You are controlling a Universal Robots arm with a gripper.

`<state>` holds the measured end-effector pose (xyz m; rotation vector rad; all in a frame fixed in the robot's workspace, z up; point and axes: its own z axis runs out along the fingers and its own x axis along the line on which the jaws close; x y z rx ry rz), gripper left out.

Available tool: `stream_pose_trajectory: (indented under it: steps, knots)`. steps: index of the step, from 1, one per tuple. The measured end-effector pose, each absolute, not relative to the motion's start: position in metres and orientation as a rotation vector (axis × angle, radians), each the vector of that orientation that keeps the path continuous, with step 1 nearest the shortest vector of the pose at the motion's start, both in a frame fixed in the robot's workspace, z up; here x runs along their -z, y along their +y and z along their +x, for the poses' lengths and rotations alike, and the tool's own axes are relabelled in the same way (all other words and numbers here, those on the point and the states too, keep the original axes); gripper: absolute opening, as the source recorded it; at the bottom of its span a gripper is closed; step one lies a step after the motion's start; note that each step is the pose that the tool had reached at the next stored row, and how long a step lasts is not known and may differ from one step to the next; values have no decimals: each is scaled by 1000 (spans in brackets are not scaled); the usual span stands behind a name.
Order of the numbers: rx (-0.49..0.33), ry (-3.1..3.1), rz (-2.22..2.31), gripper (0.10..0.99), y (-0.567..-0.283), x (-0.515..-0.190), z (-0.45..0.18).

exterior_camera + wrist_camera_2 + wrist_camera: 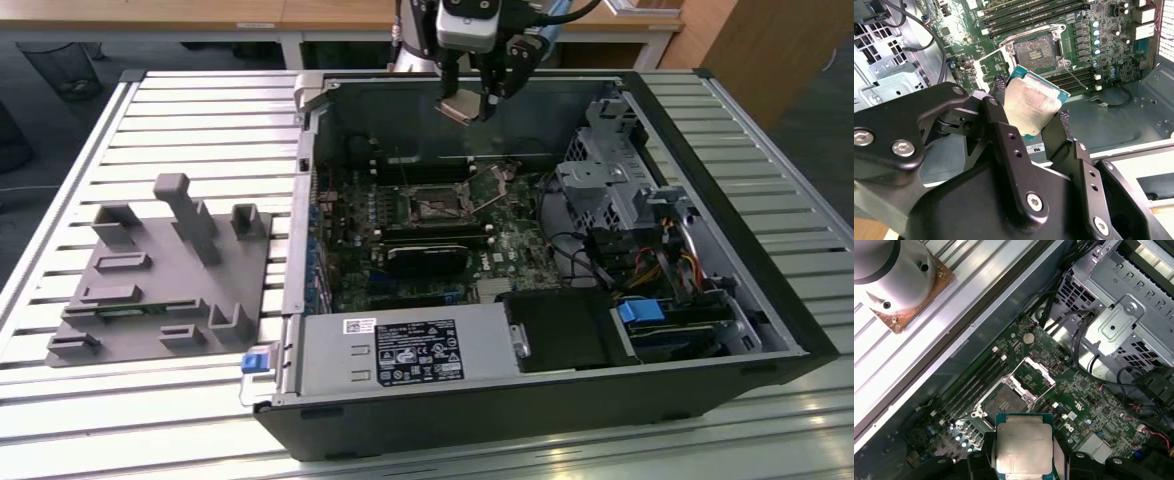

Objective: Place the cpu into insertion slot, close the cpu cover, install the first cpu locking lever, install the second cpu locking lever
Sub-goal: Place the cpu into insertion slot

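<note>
Exterior view: cpu [458,108] up in the air, nothing seated yet.
Pincer [470,98] clamps the chip, well above the insertion slot [438,208]. Second wrist view: chip tilted between the fingers [1004,120], socket bare beyond. First wrist view: cpu cover [1036,376] lies swung open beside the socket; placing, cover and both levers all left, I'd judge.

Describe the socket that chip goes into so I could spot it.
Look into the open black computer case and find the green circuit board on its floor. Near the board's middle is the insertion slot: a small dark square with a thin silvery rim, unlike the larger black block beside it.
</note>
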<state>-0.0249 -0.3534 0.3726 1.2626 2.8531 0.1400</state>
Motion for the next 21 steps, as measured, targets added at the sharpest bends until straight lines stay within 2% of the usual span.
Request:
stream_pose_trajectory:
  steps: [21]
  knots:
    - [-139, 2818, 1334, 541, -353, -373, -25]
